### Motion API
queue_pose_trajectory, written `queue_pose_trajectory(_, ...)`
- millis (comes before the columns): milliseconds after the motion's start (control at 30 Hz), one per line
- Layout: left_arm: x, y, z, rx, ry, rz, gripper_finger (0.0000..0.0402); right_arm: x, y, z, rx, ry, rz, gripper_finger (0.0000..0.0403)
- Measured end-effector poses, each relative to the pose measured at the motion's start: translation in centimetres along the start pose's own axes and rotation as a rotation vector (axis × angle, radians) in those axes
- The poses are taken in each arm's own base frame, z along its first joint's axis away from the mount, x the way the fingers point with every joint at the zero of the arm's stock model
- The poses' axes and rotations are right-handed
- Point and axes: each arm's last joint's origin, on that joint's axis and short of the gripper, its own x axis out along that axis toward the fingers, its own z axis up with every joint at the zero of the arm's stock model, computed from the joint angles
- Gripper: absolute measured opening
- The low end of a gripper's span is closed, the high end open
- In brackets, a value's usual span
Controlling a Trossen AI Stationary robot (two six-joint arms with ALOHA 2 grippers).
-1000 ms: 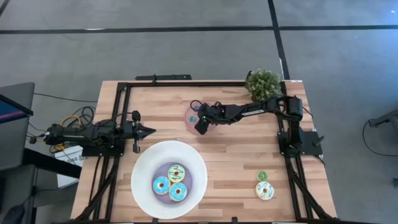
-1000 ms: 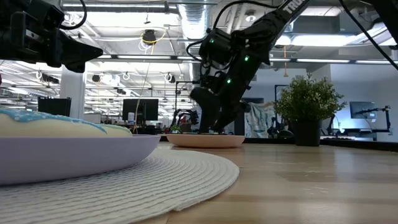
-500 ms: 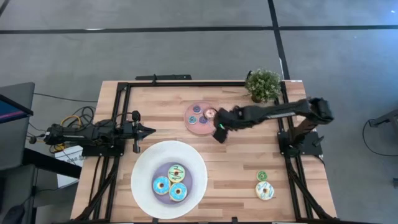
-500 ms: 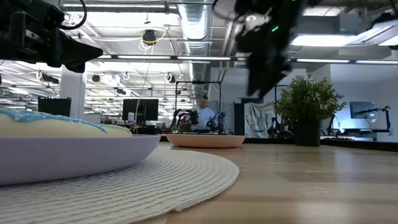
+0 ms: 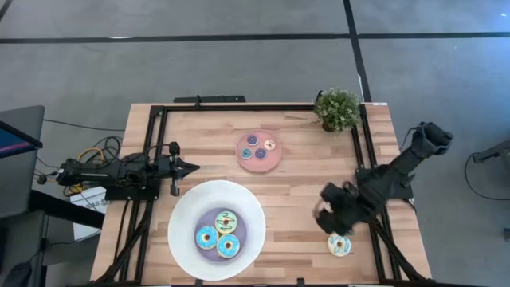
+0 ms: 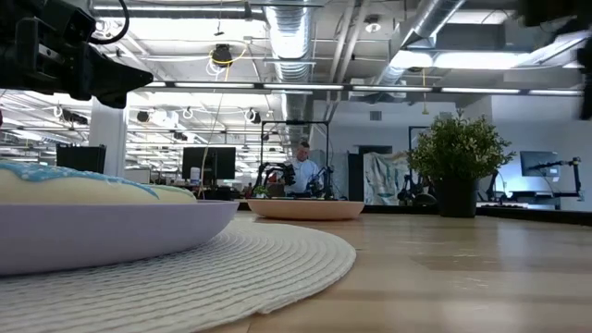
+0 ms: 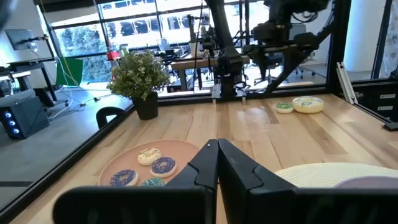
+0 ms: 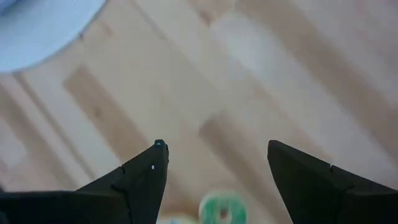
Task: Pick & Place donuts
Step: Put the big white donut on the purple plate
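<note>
Lying flat on the pale wood-plank desk, a small green-iced donut and a larger cream donut sit beneath the right gripper, jaws spread and empty. The left gripper, clenched, waits beside the white placemat. No writing is legible.

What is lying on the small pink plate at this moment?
On the pink plate lie four coin-sized donuts: purple, cream, and two bluish ones. Nothing covers them from above; in the low view the plate's rim hides them.
</note>
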Motion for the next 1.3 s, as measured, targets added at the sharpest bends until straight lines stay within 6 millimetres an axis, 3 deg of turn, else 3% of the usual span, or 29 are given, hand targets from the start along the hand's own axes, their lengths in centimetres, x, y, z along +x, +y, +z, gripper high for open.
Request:
queue_pose_trajectory(233,0.0,0.0,0.0,0.000,0.000,0.000,0.0000,-1.1,0.6,-5.6,0.068,0.044,0.006,0.0265)
queue_pose_trajectory(500,0.0,0.0,0.0,0.000,0.000,0.000,0.0000,-0.2,1.2,-10.1,0.074,0.087,-0.057,0.0265)
queue_pose_trajectory(733,0.0,0.0,0.0,0.000,-0.001,0.000,0.0000,-0.1,1.1,-11.5,0.115,0.090,-0.070,0.0265)
queue_pose_trajectory(1300,0.0,0.0,0.0,0.000,-0.001,0.000,0.0000,0.0,1.7,-11.4,0.172,0.160,-0.046,0.0265)
